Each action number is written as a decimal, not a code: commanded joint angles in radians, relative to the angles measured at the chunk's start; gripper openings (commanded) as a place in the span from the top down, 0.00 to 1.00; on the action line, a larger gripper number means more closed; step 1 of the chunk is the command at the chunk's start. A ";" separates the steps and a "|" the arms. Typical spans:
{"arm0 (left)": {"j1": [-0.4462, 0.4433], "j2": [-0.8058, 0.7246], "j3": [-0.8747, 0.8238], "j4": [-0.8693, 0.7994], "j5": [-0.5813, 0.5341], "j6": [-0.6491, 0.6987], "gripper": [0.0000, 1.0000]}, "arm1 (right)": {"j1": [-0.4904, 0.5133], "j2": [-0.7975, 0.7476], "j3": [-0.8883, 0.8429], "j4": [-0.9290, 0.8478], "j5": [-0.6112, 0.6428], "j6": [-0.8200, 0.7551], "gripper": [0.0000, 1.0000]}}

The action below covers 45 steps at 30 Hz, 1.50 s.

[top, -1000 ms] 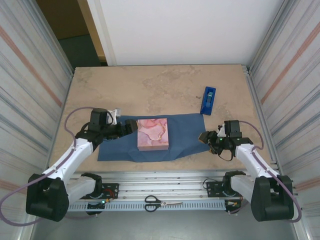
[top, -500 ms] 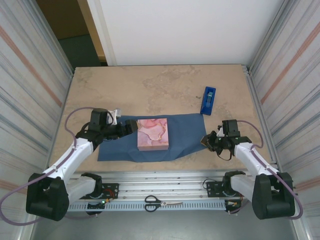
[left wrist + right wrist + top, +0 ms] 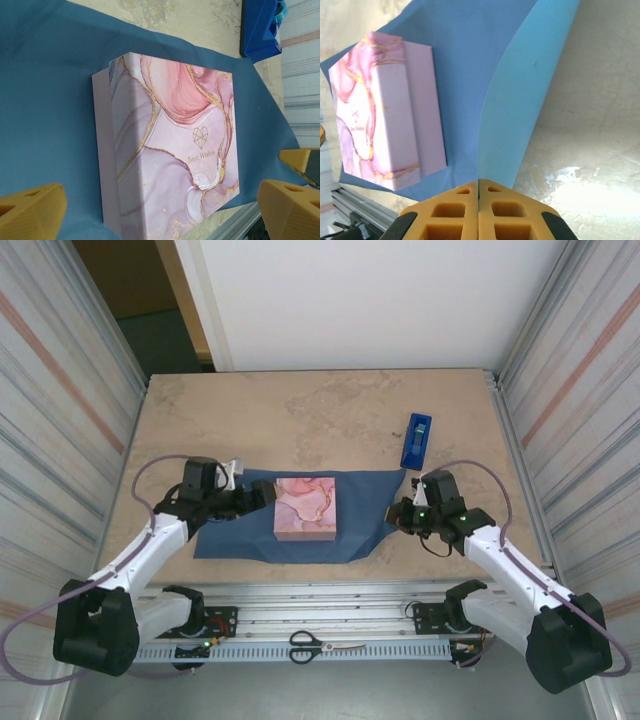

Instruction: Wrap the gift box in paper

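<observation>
Inside a robotics lab's test cell. A stone-patterned table (image 3: pixel 300 410), walled in by striped cloth curtains (image 3: pixel 60 390) to its left and right and a white board (image 3: pixel 370 300) behind its far edge. Two cabled robot arms (image 3: pixel 150 545) bolted to slotted aluminium rails (image 3: pixel 320 592) along its near edge, scissors (image 3: pixel 325 645) parked there too. Staged mid-table: a gift box (image 3: pixel 306 508) on blue paper (image 3: pixel 365 502), a tape dispenser (image 3: pixel 418 440) toward the far right.
</observation>
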State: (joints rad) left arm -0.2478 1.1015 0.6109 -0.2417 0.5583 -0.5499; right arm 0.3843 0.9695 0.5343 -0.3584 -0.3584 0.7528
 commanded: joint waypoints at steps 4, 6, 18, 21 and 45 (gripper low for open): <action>0.005 0.054 -0.005 0.062 0.081 -0.032 0.02 | 0.092 0.014 0.085 0.000 0.079 -0.090 0.92; 0.005 0.094 0.009 0.084 0.109 -0.037 0.03 | 0.118 0.043 0.104 0.005 0.086 -0.108 0.92; -0.039 0.293 0.066 0.122 0.181 -0.015 0.17 | 0.208 0.046 0.121 0.084 0.047 -0.167 0.92; -0.050 0.300 0.070 0.128 0.179 -0.016 0.18 | 0.216 0.046 0.123 0.089 0.058 -0.167 0.92; -0.070 0.204 0.074 0.103 0.075 -0.033 0.14 | 0.279 0.052 0.186 0.089 0.100 -0.241 0.92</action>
State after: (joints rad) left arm -0.3161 1.3792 0.6659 -0.1165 0.6792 -0.5659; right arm 0.6304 1.0264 0.6544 -0.2913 -0.2943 0.5835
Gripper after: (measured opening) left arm 0.852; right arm 0.080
